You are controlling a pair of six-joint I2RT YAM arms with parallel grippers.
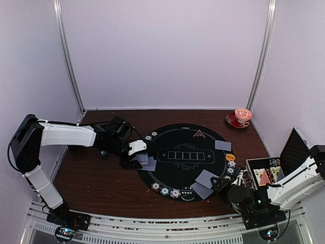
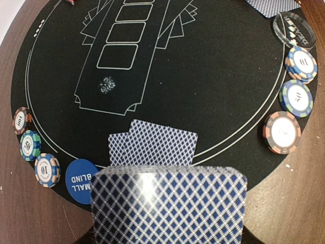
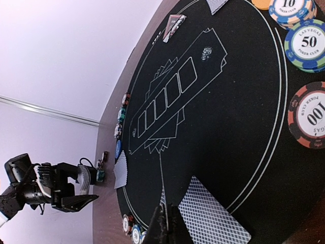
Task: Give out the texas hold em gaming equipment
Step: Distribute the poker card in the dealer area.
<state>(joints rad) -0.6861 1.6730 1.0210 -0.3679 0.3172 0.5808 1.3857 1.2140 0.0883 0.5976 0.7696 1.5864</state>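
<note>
My left claw (image 1: pixel 134 155) stands part-way apart and is clamped on a deck of playing cards (image 2: pixel 169 203). The deck is held level, blue-diamond backs up, just above the left rim of the round black mat (image 1: pixel 185 152). The left arm rises from its base at the near edge of the bench (image 1: pixel 101 178), folds by the left wall and reaches out flat to the right, wrist low at the mat's edge. Beyond the deck, two dealt cards (image 2: pixel 152 145) lie overlapped and face down on the mat. A blue disc (image 2: pixel 81 174) marked as the small blind sits just beside them, and three poker chips (image 2: pixel 30 145) lie along the rim. My right claw (image 3: pixel 167 226) is fully closed and holds a playing card. Its tips point at the mat's near right edge, just beside two face-down cards (image 1: pixel 204 182); whether they touch I cannot tell. The right arm lies low, forearm slanting in from the right. Further chips (image 1: pixel 231 166) and an orange disc (image 1: pixel 230 157) sit at the right rim. A red triangle marker (image 1: pixel 198 134) lies at the far rim, with a single card (image 1: pixel 222 145) near it. An open case (image 1: pixel 264 175) stands on the bench at right, and a cup and saucer (image 1: pixel 242 117) stand in the far right corner.
</note>
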